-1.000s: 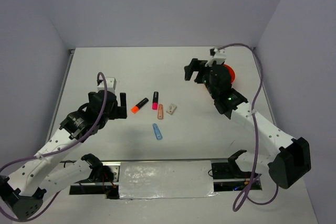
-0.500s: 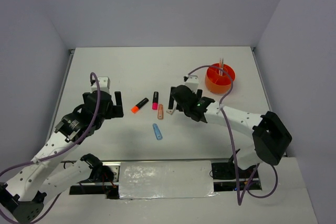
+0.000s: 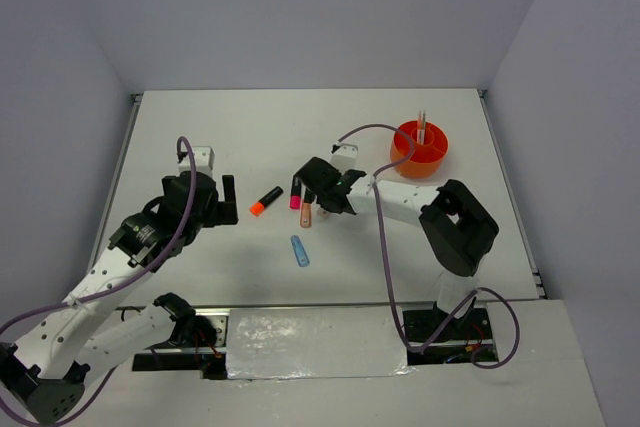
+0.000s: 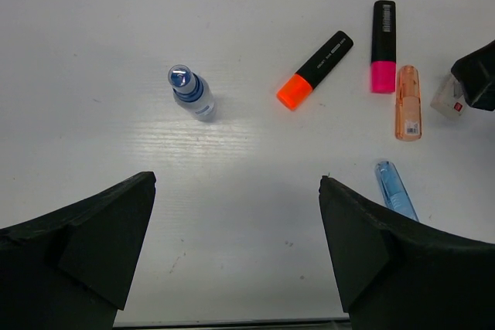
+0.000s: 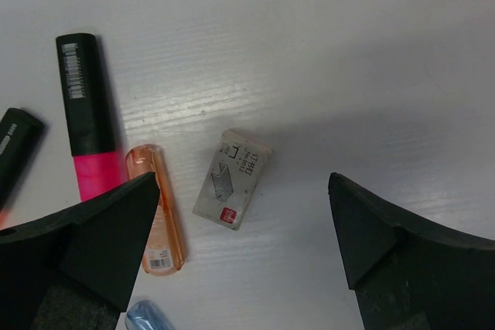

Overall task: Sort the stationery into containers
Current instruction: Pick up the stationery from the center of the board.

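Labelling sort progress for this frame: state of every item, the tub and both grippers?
orange highlighter: capped, lying on table
pink highlighter: capped, lying on table
peach bar: lying flat, unsorted
white piece: lying flat, unsorted
light-blue strip: lying flat, unsorted
bottle: capped, standing
orange tub: upright, pen standing inside
left gripper: open, empty
right gripper: open, empty, over white piece

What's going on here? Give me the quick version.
Two robot arms are sorting stationery into an orange tub, which shows only a thin pen standing in it. The right gripper is open and hovers right over a small white piece, holding nothing. The left gripper is open too, above the table near a little blue-capped bottle. An orange highlighter, pink highlighter, peach bar and blue strip lie loose.
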Controlling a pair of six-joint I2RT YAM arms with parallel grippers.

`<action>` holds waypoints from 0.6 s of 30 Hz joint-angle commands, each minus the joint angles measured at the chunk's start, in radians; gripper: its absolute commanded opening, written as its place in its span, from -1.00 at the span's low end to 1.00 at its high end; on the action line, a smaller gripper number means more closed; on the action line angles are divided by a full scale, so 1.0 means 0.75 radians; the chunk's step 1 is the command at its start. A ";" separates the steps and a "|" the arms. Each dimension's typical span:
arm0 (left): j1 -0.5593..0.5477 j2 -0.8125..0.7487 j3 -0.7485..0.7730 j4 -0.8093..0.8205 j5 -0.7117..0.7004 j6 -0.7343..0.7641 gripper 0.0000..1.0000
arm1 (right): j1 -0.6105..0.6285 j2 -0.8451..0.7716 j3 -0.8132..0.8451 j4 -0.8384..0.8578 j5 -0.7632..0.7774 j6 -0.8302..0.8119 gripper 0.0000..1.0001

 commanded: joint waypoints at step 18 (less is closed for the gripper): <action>0.005 0.002 0.024 0.062 0.059 0.043 0.99 | 0.023 0.207 0.085 0.019 0.048 0.089 0.41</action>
